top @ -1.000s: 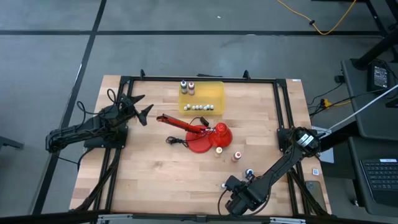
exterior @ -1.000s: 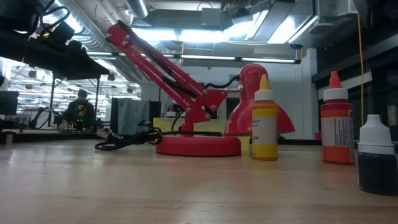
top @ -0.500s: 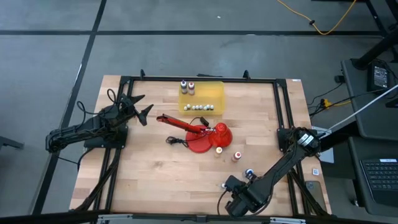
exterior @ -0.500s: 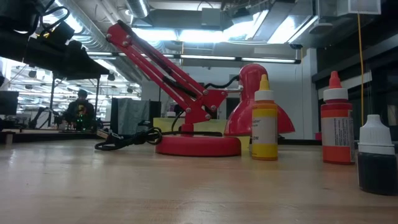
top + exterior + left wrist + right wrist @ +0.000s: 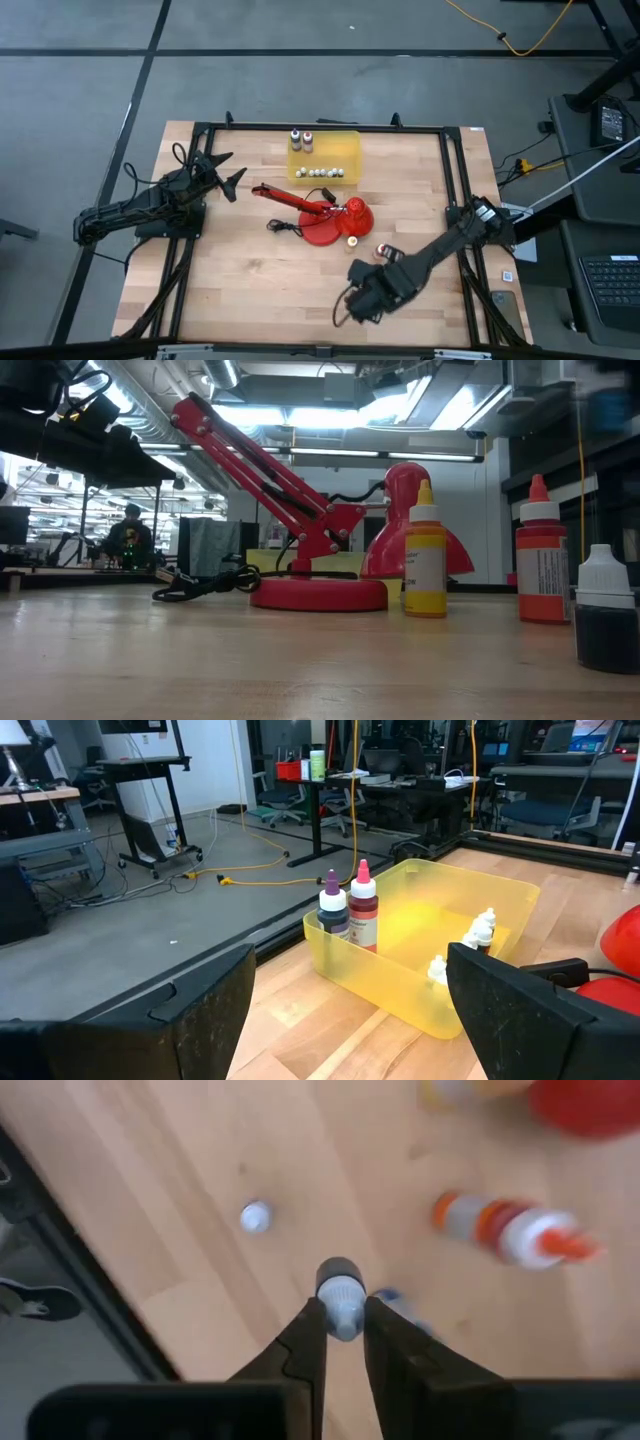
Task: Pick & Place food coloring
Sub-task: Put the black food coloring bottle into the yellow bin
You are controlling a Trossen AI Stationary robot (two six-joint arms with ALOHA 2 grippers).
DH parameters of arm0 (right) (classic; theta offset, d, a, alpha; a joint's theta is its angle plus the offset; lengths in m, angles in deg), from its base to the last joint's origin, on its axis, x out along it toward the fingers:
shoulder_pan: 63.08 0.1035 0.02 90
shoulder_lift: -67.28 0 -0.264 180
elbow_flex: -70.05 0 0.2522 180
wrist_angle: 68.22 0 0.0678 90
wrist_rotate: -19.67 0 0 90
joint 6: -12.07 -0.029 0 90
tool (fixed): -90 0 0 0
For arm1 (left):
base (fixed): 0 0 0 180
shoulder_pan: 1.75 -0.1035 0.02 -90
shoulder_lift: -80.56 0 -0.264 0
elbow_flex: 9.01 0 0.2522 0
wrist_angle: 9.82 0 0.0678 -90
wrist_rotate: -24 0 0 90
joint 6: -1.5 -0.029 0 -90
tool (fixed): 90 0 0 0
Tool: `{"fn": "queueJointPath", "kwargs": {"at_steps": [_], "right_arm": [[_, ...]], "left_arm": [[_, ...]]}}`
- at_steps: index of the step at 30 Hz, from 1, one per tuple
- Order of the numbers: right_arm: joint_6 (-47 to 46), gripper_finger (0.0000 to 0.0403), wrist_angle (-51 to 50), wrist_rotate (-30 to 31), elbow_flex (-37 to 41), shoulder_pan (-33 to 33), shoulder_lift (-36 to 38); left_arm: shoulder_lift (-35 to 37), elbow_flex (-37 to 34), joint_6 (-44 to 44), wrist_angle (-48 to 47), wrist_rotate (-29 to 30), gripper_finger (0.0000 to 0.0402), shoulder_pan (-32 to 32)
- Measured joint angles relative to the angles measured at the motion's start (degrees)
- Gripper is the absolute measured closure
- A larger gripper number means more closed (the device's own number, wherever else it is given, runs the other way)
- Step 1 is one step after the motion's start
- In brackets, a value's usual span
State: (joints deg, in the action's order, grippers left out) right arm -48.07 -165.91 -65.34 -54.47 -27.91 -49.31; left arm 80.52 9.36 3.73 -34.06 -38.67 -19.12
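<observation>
Four food coloring bottles stand on their bases near the table's near right. They are a yellow one, an orange-red one, a blue-capped one and a dark blue one with a white cap. My right arm covers the blue bottle in the high view. My right gripper points down, closed on another small white-capped bottle, which it holds in the air. The low view shows no finger at the dark blue bottle. My left gripper waits open at the left, facing the yellow bin.
A red desk lamp with a black cord stands mid-table beside the bottles. A yellow bin at the far edge holds a purple and a dark red bottle standing, plus several small white-capped ones standing. A small white-capped bottle stands on the wood.
My right arm has swung from the table's near edge toward the far side and left, over the spot where the blue bottle stands, so it now hides that bottle in the high view. My right gripper has lifted one small white-capped bottle; the other bottles stand as before.
</observation>
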Motion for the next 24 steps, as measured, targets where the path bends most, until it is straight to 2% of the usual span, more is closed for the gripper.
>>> {"fn": "queueJointPath", "kwargs": {"at_steps": [10, 17, 24], "right_arm": [[16.9, 0.0347, -5.9, 5.2, -8.1, -12.1, 1.4], [28.2, 0.0347, -6.0, 7.9, -13.6, -24.3, 1.5], [38.9, 0.0347, -5.3, 10.1, -13.8, -37.4, 1.5]], "left_arm": [[0.0, 0.0, 0.0, 0.0, 0.0, 0.0083, 0.0], [0.0, 0.0, 0.0, 0.0, 0.0, 0.0083, 0.0], [0.0, 0.0, 0.0, 0.0, 0.0, 0.0083, 0.0]]}}
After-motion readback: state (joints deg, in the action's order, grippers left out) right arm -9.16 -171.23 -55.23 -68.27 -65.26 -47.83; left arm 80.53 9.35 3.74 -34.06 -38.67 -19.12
